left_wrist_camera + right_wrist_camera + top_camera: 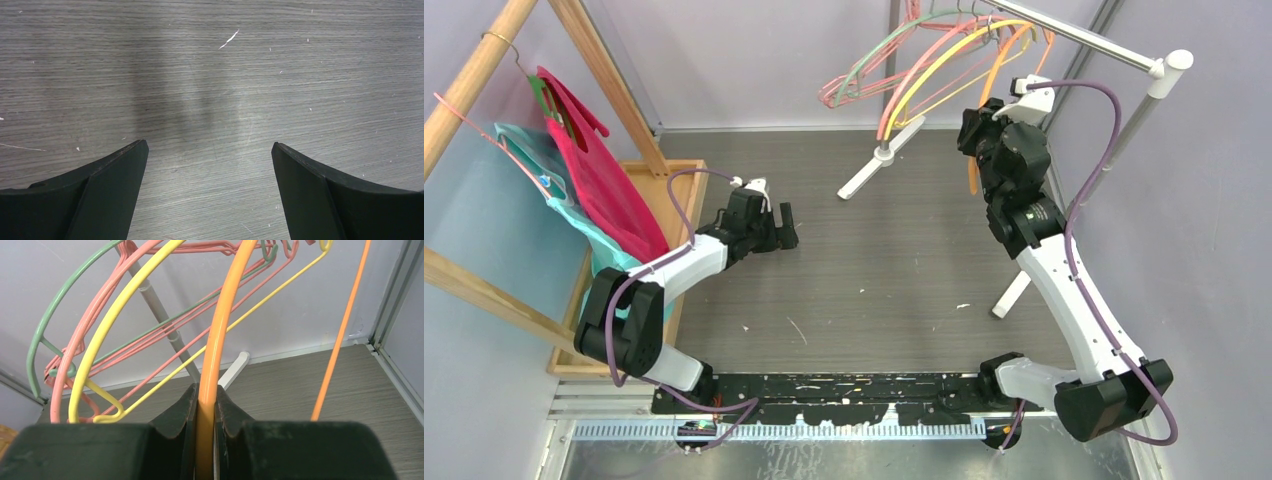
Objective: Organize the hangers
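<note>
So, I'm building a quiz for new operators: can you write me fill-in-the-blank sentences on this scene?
The right gripper is shut on the ____ hanger.
The left gripper is ____ over the table.
The leftmost hanger in the right wrist view is ____.
Missing: orange, open, green.

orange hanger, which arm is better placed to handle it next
Right. The right gripper is shut on the orange hanger by the metal rail that carries the other hangers; the left gripper is open over bare table, holding nothing.
</note>
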Controlling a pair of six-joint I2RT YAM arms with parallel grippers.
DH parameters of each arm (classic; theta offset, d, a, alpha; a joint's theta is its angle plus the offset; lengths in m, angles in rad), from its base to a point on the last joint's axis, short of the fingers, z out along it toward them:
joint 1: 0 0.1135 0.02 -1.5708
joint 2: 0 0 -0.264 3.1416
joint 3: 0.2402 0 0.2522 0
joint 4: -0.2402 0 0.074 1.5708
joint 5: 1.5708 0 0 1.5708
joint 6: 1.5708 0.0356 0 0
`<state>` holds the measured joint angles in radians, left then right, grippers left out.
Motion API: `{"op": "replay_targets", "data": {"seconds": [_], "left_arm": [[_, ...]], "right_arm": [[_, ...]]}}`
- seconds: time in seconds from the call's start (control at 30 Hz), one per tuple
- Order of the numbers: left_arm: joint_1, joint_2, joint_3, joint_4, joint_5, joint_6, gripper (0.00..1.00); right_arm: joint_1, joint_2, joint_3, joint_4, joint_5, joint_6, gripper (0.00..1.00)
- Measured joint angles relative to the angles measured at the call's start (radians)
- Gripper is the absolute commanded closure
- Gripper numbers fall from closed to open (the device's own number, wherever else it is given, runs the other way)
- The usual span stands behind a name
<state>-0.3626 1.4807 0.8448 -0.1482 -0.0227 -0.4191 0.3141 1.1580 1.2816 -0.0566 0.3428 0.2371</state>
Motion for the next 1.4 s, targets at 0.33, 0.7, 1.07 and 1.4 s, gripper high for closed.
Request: {"op": "replay_targets", "data": {"seconds": [0.33,0.7,1.07,1.4], "left_arm": [[0.000,0.002,0.000,0.000,0.000,-0.001,0.02],[0.000,0.010,0.000,0.001,0.000,-0.002,0.02],[0.000,0.010,0.000,0.001,0.000,-0.002,0.02],[0.000,0.010,0.000,0.001,0.000,0.000,0.02]], "right_arm": [[0.010,-0.002,-0.014,0.013,-0.034,0.026,0.99],[0.129,-0.034,-0.016,0.037,-0.007,-0.007,0.99],[0.115,-0.005,0.008,0.087,0.105,-0.050,0.99],[0.052,0.050,0.035,0.126,0.144,-0.054,0.99]]}}
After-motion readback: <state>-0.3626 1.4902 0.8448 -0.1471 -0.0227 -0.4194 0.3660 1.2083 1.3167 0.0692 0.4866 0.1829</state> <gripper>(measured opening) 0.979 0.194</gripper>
